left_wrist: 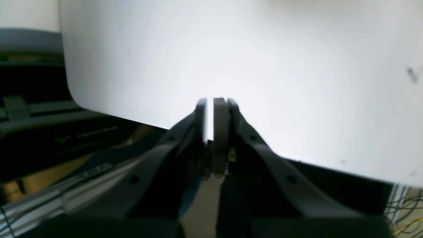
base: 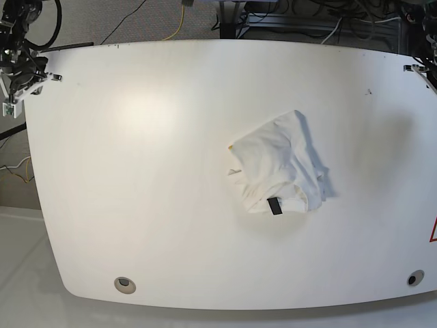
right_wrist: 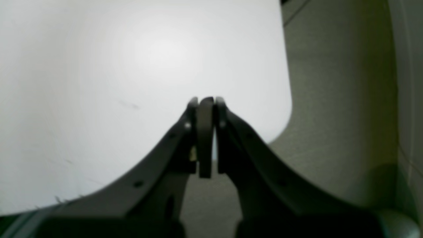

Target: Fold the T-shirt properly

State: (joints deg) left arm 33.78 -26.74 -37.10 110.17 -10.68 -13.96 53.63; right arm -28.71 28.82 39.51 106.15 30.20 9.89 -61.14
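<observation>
Both grippers, left (left_wrist: 214, 100) & right (right_wrist: 206, 99), clenched on nothing, over bare white table (base: 136, 171) edge. T-shirt (base: 280, 164) crumpled mid-table, black tag (base: 274, 206) up, well apart from arms.

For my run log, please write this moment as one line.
T-shirt: crumpled on table, unfolded | left pincer: shut, empty | right pincer: shut, empty | both away from shirt

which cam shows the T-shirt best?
Base view: the T-shirt lies crumpled on the white table, black tag visible. Neither wrist view shows it, only shut jaws over bare tabletop.
</observation>
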